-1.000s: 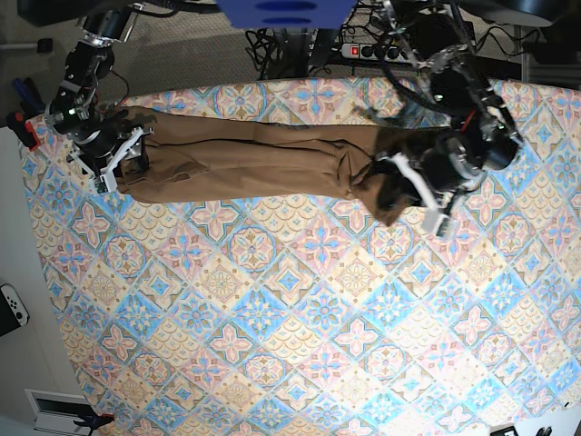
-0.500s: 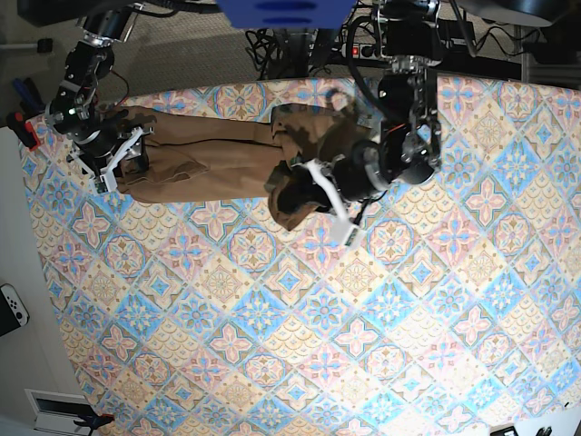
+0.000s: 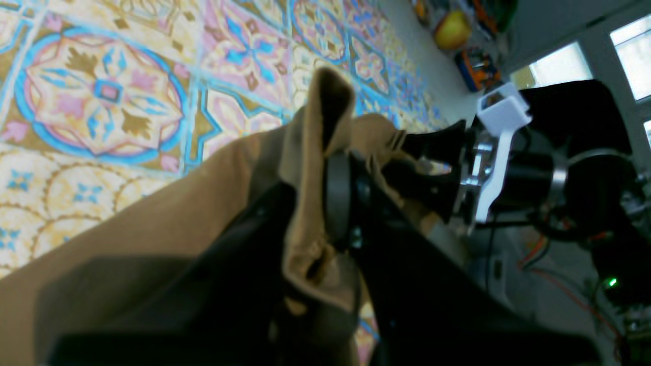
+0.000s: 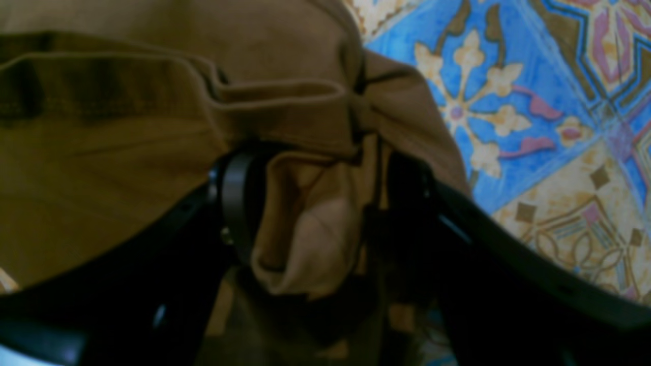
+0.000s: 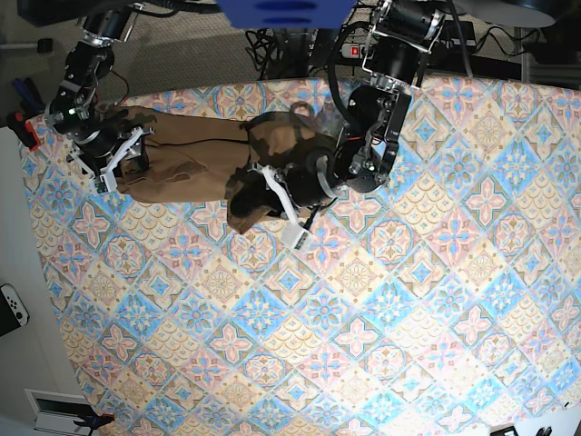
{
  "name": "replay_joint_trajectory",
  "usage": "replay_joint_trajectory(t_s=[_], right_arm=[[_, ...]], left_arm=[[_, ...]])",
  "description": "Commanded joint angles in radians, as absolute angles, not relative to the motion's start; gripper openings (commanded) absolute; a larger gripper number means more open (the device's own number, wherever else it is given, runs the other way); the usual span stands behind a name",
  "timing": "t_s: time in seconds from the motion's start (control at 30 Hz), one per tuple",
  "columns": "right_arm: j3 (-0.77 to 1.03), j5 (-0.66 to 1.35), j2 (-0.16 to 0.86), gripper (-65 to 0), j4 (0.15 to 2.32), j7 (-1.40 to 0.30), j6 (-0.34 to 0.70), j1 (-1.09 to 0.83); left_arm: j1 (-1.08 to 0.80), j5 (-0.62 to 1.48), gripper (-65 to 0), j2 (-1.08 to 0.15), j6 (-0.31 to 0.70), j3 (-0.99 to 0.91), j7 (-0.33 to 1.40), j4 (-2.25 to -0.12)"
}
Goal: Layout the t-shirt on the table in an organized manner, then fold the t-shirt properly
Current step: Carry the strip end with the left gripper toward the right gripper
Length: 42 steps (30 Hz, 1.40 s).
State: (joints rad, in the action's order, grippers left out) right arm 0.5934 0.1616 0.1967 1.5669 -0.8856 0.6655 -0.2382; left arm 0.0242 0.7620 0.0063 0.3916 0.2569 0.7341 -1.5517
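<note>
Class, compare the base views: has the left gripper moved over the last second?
Yes. The left gripper, shut on the t-shirt, has swept leftward across the table pattern, toward the stationary right gripper.

Bright windows (image 3: 630, 61); grey carpet (image 5: 182, 50); cable tangle (image 5: 281, 45).

White game controller (image 5: 11, 307) on floor at left edge, pic's lower half. Red tool (image 5: 22, 127) at left, upper part. Power strip w/ red switch (image 5: 361, 52) and black cables (image 5: 272, 44) at top.
</note>
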Motion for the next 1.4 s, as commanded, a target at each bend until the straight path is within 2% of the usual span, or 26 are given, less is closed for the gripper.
replay_joint_trajectory(t_s=[0.0, 0.13, 0.27, 0.3, 0.37, 0.63, 0.73, 0.87, 1.07, 1.17, 1.37], right_arm=[[0.591, 0.143, 0.199, -31.2, 1.566, -0.931, 0.674, -0.246], [0.591, 0.143, 0.199, -31.2, 1.566, -0.931, 0.674, -0.246], [0.590, 0.143, 0.199, -31.2, 1.566, -0.931, 0.674, -0.246], [0.590, 0.143, 0.199, -31.2, 1.566, -0.931, 0.674, -0.246], [0.590, 0.143, 0.199, -31.2, 1.566, -0.931, 0.674, -0.246], [0.590, 0.143, 0.199, -31.2, 1.566, -0.931, 0.674, -0.246], [0.590, 0.143, 0.199, -31.2, 1.564, -0.931, 0.674, -0.246], [0.590, 0.143, 0.199, -31.2, 1.564, -0.931, 0.674, -0.246], [0.590, 0.143, 0.199, -31.2, 1.564, -0.931, 0.674, -0.246], [0.590, 0.143, 0.197, -31.2, 1.564, -0.931, 0.674, -0.246], [0.607, 0.145, 0.197, -31.2, 1.609, -0.923, 0.674, -0.245]], left_arm=[[0.042, 0.788, -65.0, 0.012, 0.401, 0.269, 0.713, -1.567], [0.044, 0.789, -65.0, -0.010, 0.403, 0.308, 0.713, -1.567], [0.044, 0.796, -35.0, -0.015, 0.409, 0.323, 0.713, -1.589], [0.044, 0.796, -30.6, -0.015, 0.410, 0.323, 0.713, -1.604], [0.044, 0.796, -26.9, -0.015, 0.410, 0.318, 0.710, -1.649], [0.036, 0.796, -26.9, -0.025, 0.406, 0.315, 0.708, -1.879], [0.008, 0.797, -26.9, -0.088, 0.404, 0.306, 0.708, -1.979], [-0.076, 0.797, -27.0, -0.170, 0.403, 0.197, 0.708, -2.078], [-0.226, 0.791, -27.3, -0.222, 0.415, 0.018, 0.713, -2.049], [-0.229, 0.788, -32.3, -0.228, 0.450, 0.050, 0.713, -1.960], [-0.199, 0.788, -54.9, -0.228, 0.467, 0.188, 0.708, -1.650]])
